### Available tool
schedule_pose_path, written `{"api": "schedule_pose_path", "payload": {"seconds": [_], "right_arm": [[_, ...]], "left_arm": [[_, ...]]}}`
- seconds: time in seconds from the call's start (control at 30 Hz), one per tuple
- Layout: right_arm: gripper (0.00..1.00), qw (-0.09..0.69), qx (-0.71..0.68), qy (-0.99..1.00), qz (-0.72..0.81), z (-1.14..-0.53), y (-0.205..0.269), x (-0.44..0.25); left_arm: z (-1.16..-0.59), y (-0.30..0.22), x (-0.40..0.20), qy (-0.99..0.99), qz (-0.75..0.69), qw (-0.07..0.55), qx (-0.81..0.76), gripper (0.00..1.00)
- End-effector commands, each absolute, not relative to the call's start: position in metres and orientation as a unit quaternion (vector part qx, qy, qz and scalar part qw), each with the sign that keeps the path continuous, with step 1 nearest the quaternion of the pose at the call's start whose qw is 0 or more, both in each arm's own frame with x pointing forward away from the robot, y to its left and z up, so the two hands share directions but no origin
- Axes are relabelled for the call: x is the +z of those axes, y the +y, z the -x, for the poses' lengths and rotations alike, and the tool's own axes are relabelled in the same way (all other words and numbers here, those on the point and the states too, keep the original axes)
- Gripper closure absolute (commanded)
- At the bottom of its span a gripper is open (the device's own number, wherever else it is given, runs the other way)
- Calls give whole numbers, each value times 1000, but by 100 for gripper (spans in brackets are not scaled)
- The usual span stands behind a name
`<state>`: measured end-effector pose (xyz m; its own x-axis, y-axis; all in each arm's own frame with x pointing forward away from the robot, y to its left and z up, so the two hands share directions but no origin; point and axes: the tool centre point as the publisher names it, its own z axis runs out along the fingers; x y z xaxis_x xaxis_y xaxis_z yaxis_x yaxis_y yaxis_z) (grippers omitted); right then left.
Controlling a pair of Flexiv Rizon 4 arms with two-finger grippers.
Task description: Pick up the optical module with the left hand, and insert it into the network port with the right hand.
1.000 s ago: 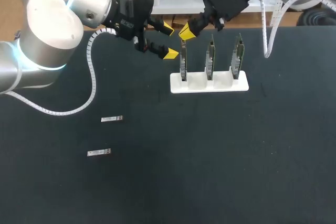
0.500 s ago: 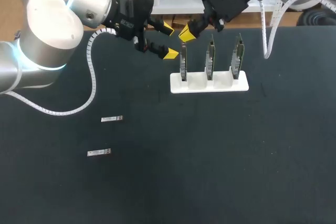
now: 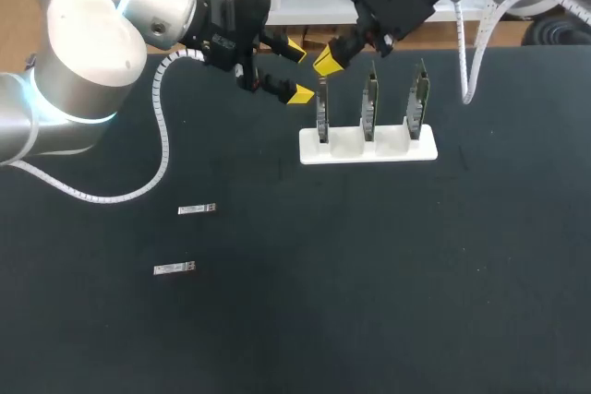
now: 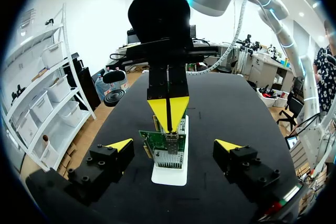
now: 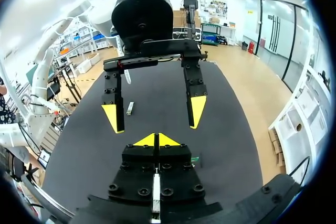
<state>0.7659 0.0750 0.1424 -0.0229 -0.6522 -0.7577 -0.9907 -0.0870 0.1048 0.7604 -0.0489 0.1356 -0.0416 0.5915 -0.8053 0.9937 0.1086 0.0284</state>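
Note:
Two silver optical modules lie on the dark table, one (image 3: 197,209) above the other (image 3: 174,268); one (image 5: 129,108) also shows past the left gripper in the right wrist view. A white holder (image 3: 367,147) carries three upright green network cards. My right gripper (image 3: 325,60) (image 4: 169,111) (image 5: 157,140) hangs shut, tips down, just over the leftmost card (image 3: 322,108) (image 4: 167,150). A small metal part sits on that card's top edge under the tips; whether it is a module I cannot tell. My left gripper (image 3: 297,71) (image 4: 173,145) (image 5: 155,116) stands open either side of that card, touching nothing.
The holder stands near the table's far edge, with both arms crowded over its left end. The other two cards (image 3: 369,103) (image 3: 418,99) stand free to the right.
The right gripper has barely moved above the leftmost card. The left arm and the modules on the table have not moved.

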Motion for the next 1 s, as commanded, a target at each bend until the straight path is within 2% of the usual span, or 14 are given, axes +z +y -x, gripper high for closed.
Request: {"api": "schedule_pose_path", "payload": {"seconds": [0.03,1.0], "right_arm": [[100,246,344,628,653,-768,75,138],[100,234,349,635,648,-763,75,127]], "left_arm": [[-762,-49,135,660,-602,343,-292,0],[-762,-49,135,660,-602,343,-292,0]]}}
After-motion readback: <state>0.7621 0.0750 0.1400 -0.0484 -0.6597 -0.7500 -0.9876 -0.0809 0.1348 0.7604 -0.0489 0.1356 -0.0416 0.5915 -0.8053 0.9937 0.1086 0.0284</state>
